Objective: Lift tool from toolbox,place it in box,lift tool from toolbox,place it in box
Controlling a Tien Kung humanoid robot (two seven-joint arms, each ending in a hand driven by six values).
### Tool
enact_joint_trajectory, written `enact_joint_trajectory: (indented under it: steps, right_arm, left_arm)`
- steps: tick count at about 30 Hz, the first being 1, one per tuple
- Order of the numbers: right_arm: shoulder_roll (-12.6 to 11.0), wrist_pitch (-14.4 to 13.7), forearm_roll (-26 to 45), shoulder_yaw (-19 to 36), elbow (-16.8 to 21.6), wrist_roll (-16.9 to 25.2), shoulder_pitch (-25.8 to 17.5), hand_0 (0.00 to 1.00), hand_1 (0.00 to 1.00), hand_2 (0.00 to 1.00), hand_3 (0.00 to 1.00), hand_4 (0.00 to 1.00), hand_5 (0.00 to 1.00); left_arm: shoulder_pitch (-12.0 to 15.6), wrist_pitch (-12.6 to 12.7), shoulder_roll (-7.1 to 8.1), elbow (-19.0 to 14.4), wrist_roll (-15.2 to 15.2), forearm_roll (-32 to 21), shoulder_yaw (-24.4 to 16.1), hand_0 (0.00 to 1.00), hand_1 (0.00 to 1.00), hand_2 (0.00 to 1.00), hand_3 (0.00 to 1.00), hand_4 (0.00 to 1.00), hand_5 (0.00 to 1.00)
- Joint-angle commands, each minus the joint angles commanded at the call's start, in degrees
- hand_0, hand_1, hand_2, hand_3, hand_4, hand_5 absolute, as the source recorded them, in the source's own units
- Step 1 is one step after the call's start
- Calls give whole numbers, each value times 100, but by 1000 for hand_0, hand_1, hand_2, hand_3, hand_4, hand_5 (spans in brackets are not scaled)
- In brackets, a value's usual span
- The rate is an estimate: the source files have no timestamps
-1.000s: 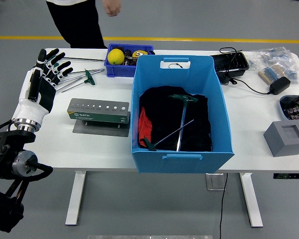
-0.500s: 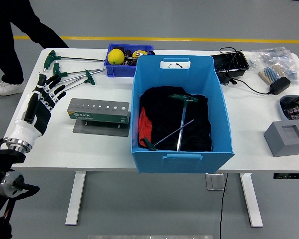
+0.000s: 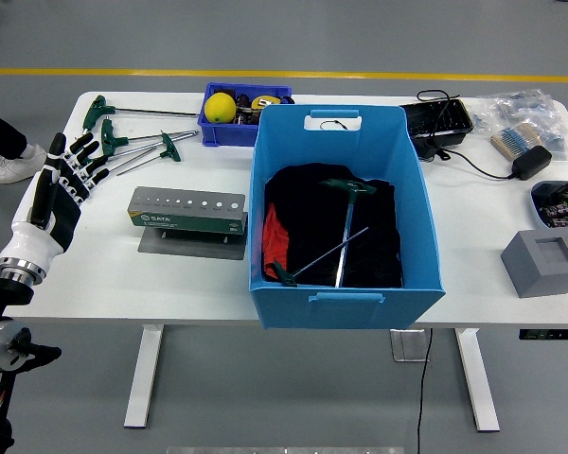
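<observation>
**Caller:** Back it came! Over that last second the left hand (image 3: 62,184) slid down and outward from beside the loose tools to the table's (image 3: 123,274) left edge, and the person who had stood at the far side had walked almost out of view, with only a leg and shoe left at the picture's left edge.

**Analyst:** And it carried nothing, fingers spread and straight, palm empty. That looked to me like a retreat after a delivery, not a reach.

**Caller:** Where did the tools sit?

**Analyst:** At least 4 T-handle wrenches (image 3: 137,142) lay loose on the table up and to the right of the fingertips, near but not touching. Just beside the hand on its right stood the grey-green tool holder (image 3: 186,210) on its plate, every slot looking empty.

**Caller:** And the target?

**Analyst:** Further right, the blue box (image 3: 346,303) already held 2 T-handle wrenches (image 3: 346,227), crossed on a black cloth (image 3: 303,203). By my count, both placements looked done.

**Caller:** Right arm?

**Analyst:** Not in view at all. Behind the box sat a small blue bin (image 3: 232,128) with a yellow ball (image 3: 220,107), well clear of the action.
</observation>
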Motion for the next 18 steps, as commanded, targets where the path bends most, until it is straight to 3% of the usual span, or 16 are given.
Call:
enact_joint_trajectory:
  steps: [18]
  right_arm:
    - [-2, 28, 53, -36, -19, -2, 80, 667, 657, 727, 561, 777, 672]
  left_arm:
    - [-24, -137, -56, -43, 182, 418, -200, 878, 902, 990, 903, 994, 936]
